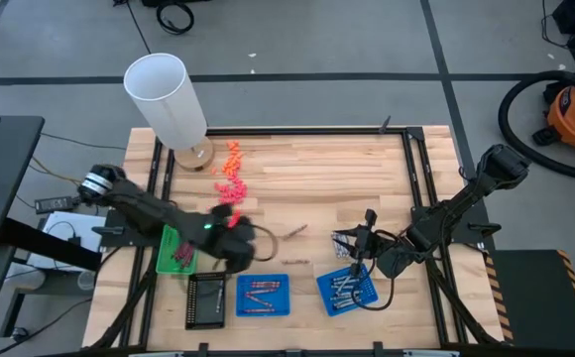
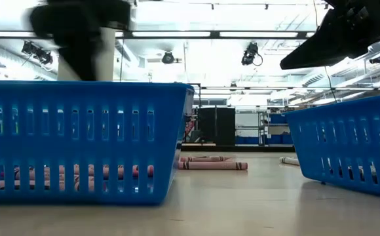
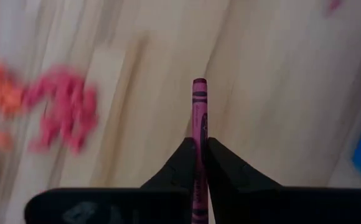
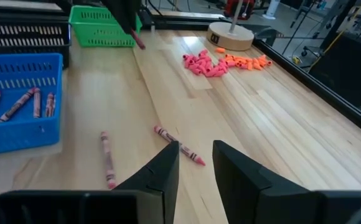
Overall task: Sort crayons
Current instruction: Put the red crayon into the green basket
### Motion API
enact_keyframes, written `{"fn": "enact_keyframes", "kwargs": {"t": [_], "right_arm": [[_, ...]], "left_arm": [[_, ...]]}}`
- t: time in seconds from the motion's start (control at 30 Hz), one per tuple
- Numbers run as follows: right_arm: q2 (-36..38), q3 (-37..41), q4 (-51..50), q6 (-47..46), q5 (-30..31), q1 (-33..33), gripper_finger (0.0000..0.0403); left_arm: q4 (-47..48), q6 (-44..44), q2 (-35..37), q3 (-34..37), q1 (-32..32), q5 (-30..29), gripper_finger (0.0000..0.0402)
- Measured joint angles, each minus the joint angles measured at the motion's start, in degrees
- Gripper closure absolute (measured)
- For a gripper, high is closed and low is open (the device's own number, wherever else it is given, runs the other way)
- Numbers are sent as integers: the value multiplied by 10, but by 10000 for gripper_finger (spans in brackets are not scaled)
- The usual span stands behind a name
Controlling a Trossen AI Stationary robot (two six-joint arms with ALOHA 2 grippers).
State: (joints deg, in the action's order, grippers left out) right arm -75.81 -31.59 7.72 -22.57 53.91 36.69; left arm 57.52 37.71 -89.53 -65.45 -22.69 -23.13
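My left gripper [image 1: 234,234] is above the table between the green tray [image 1: 174,250] and the left blue tray [image 1: 263,296]. It is shut on a magenta crayon [image 3: 198,106], also seen far off in the right wrist view [image 4: 140,42]. My right gripper [image 4: 196,163] is open and empty, hovering by the right blue tray [image 1: 347,288], which holds grey crayons. Two crayons [image 4: 179,144] [image 4: 107,158] lie flat on the wood in front of it. Several reddish crayons lie in the left blue tray [image 4: 18,106]. My left gripper pinches the magenta crayon between its two fingers [image 3: 183,162]. The crayon lies along the fingers, and its free end [image 3: 199,87] sticks out past the fingertips. It is lifted clear of the table.
A black tray [image 1: 205,300] stands left of the blue one. Piles of pink bits [image 1: 230,184] and orange bits [image 1: 233,154] lie at the far side, near a white cylinder on a round wooden base [image 1: 169,99]. Bare wood lies in the table's middle [image 1: 327,188].
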Motion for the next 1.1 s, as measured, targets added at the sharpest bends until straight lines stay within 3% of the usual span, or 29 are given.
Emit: {"fn": "enact_keyframes", "kwargs": {"t": [0.3,0.47,0.53,0.77,0.97,1.1], "right_arm": [[0,0,7,-2,-17,0,295],[0,0,29,-13,-169,-21,295],[-7,-9,23,-26,-202,-28,295],[-82,-99,-41,27,-218,-27,295],[-164,-171,-49,72,-303,-48,295],[-203,-205,-51,92,-370,-65,295]], "left_arm": [[120,314,131,103,-134,10,374],[118,447,181,159,-200,70,374],[109,478,187,180,-216,97,374],[111,543,188,223,-250,146,374],[98,563,186,242,-262,153,372],[102,577,187,254,-260,148,343]]}}
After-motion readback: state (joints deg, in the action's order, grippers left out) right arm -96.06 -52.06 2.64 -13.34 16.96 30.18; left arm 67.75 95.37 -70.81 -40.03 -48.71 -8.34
